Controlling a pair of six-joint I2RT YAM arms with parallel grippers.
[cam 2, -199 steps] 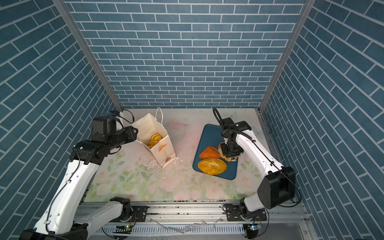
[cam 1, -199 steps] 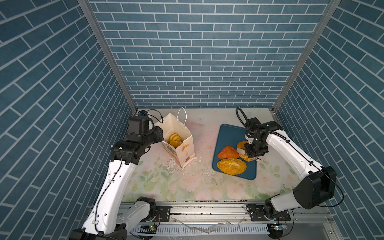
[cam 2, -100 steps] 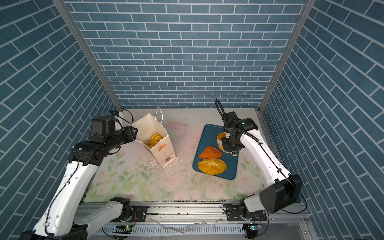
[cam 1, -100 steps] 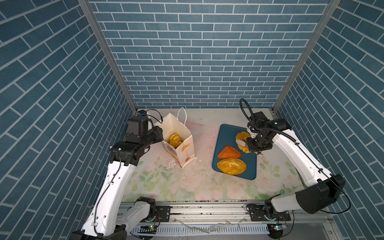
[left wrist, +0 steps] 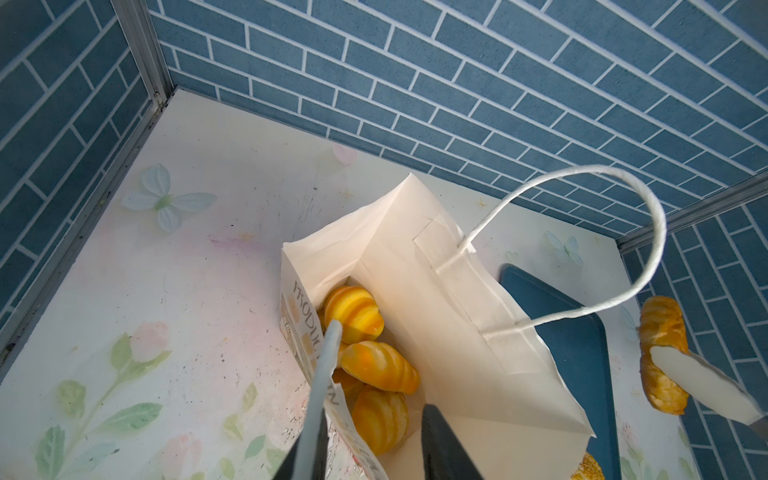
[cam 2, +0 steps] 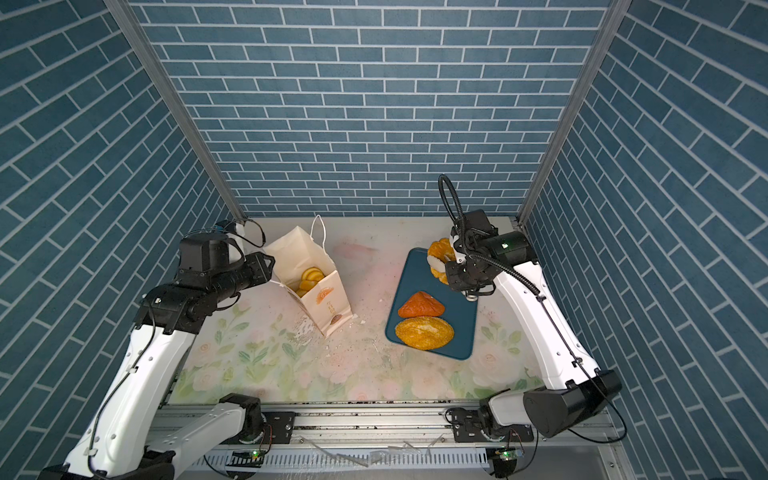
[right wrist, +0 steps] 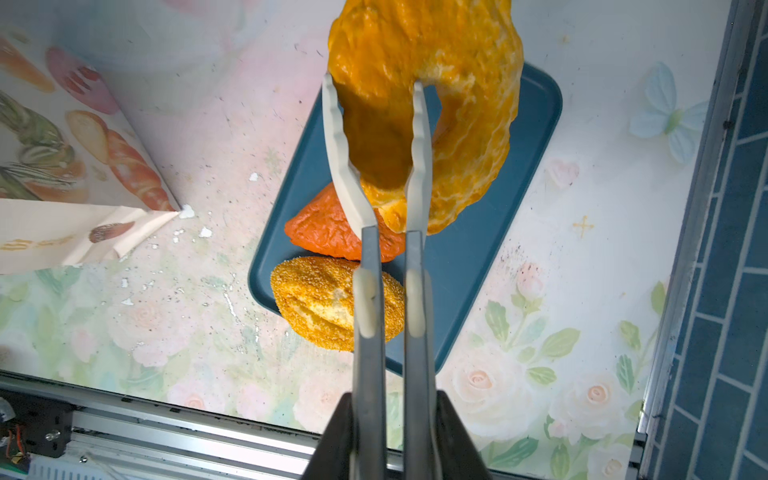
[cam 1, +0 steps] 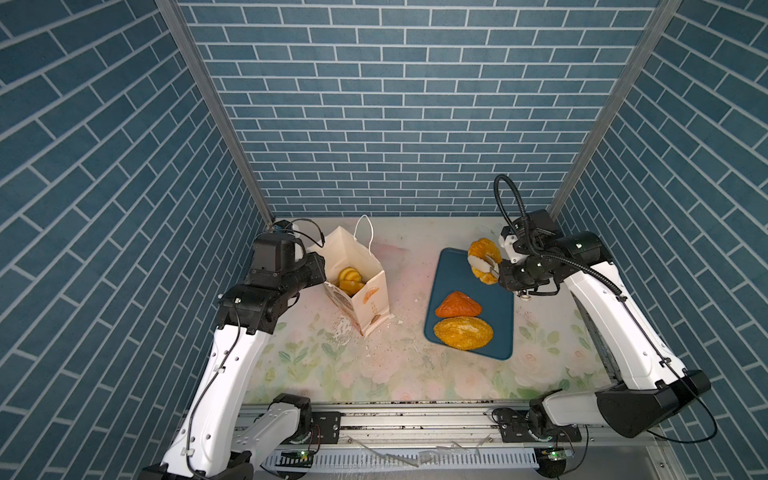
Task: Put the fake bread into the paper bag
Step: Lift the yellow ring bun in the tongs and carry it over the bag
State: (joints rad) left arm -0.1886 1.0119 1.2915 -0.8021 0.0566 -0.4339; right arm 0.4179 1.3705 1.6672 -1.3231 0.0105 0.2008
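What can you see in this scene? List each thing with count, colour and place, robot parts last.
paper bag: one, cream-white with bread pictures, standing open left of the tray
buns: at least three, yellow-orange, inside the paper bag
ring bread: one, golden-orange, held over the tray's far end
triangle bread: one, reddish-orange, mid tray
seeded loaf: one, golden, tray's near end
tray: one, dark blue, right part of the table
white flecks: many, on the table by the bag
table: one, pale floral, between the walls
walls: three, blue brick, around the table
left hand: one, black, fingers apart, at the bag's rim
right hand: one, pale fingers, shut on the ring bread
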